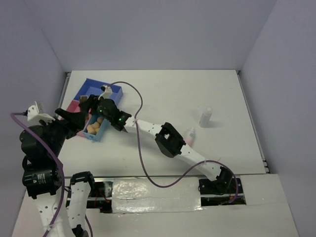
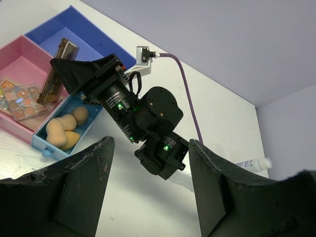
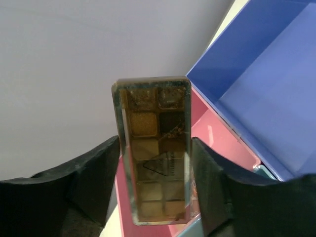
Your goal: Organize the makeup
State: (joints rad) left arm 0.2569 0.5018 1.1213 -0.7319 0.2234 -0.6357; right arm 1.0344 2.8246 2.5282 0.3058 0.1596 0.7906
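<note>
My right gripper [image 3: 154, 143] is shut on a brown eyeshadow palette [image 3: 154, 148], holding it on end over the pink compartment of the tray [image 3: 266, 74]. In the left wrist view the palette [image 2: 58, 73] stands at the wall between the pink and blue compartments. A multicolour palette [image 2: 19, 98] lies in the pink compartment. Peach sponges [image 2: 61, 131] fill the teal one. My left gripper [image 2: 150, 143] is open and empty above the table, near the tray's left side. A white bottle [image 1: 206, 117] and a white-pink tube [image 1: 189, 134] are on the table's right half. The beige compact is out of view.
The tray [image 1: 94, 83] sits at the table's far left. My right arm [image 1: 170, 140] stretches diagonally across the table toward it, its purple cable looping above. My left gripper [image 1: 74, 120] hovers close beside the right gripper [image 1: 91, 104].
</note>
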